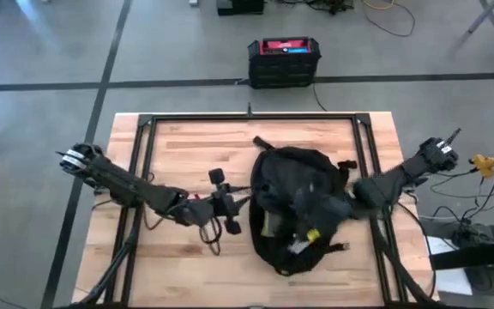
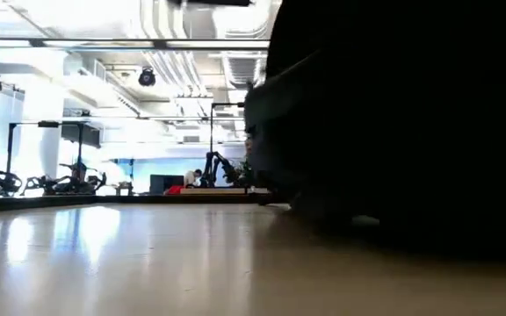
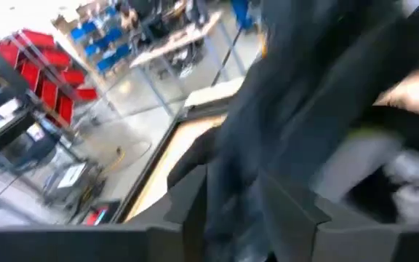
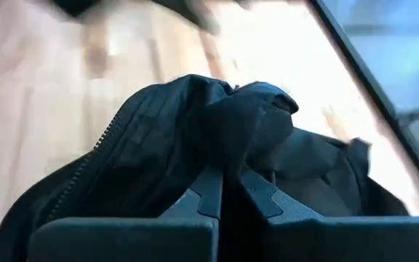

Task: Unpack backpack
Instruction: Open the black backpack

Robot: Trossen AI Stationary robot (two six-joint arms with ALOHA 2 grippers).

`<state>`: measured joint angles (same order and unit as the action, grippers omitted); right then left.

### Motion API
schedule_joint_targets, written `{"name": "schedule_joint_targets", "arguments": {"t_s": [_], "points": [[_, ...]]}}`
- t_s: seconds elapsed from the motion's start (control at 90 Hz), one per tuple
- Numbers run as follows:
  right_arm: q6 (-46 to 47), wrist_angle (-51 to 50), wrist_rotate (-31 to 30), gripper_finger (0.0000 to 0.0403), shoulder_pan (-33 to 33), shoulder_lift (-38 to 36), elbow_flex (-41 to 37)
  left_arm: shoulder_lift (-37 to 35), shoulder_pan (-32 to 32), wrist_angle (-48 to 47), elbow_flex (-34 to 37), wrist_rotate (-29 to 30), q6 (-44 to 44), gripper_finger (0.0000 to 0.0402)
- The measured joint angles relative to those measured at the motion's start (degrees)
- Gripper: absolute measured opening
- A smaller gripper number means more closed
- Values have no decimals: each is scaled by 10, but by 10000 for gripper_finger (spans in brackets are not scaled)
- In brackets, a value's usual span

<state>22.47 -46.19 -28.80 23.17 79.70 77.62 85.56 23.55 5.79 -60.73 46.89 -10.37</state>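
Black fabric of the backpack sits on the wooden bench, right of centre, reaching toward the near edge. High view: left gripper at the bag's left side, right gripper over its top, both arms stretched in low from the bench's two ends. Pale items and a yellow spot show at the bag's near side.

Left wrist view adds detail: left fingers part-open with a fold of dark fabric between them; pale contents visible inside the bag. Blurred, so grip not certain.

Right wrist view: right fingers nearly closed, pinching a bunched fold of the backpack; zip line runs alongside.

Low view: the bag is a dark mass filling the right side, blocking both grippers.

Beyond the far edge, on the floor: black box with a red top. Cables off the right end.
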Motion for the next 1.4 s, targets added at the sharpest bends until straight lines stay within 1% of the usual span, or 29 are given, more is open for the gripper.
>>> {"name": "schedule_joint_targets", "arguments": {"t_s": [0.078,0.156,0.256,0.344,0.456,0.511,0.567,0.644,0.711,0.8,0.911,1.011,1.078,1.233,1.311,1.4], "points": [[-15,18,67,0,-59,-2,0,10,6,-8,-17,-22,11,136],[-33,38,143,0,-112,-2,0,26,12,3,-19,-51,27,147],[-40,64,230,0,-171,-4,0,70,12,64,-2,-105,43,152],[-47,93,288,0,-214,-6,0,137,10,131,3,-147,47,150],[-49,125,349,0,-251,-6,-1,219,1,203,-12,-149,40,139],[-52,137,382,0,-263,-6,-1,256,-4,198,-23,-149,49,133],[-65,133,402,0,-273,-10,-1,285,-7,165,-32,-150,73,126],[-104,75,400,0,-292,-24,0,301,-7,87,-41,-150,121,119],[-133,13,380,0,-315,-37,0,299,-2,17,-44,-145,165,115],[-176,-38,362,0,-347,-54,0,293,15,-69,-43,-144,211,109],[-252,-70,356,0,-388,-75,0,281,38,-119,-37,-148,235,100],[-322,-98,307,0,-425,-85,-6,277,58,-117,-26,-149,250,91],[-351,-98,284,0,-450,-84,-23,275,67,-118,-20,-146,264,84],[-410,-58,283,0,-491,-68,-87,274,90,-136,-14,-130,297,79],[-438,-7,279,0,-500,-53,-139,267,102,-170,-14,-129,321,79],[-470,76,260,0,-508,-38,-200,250,117,-237,-12,-119,357,79]]}}
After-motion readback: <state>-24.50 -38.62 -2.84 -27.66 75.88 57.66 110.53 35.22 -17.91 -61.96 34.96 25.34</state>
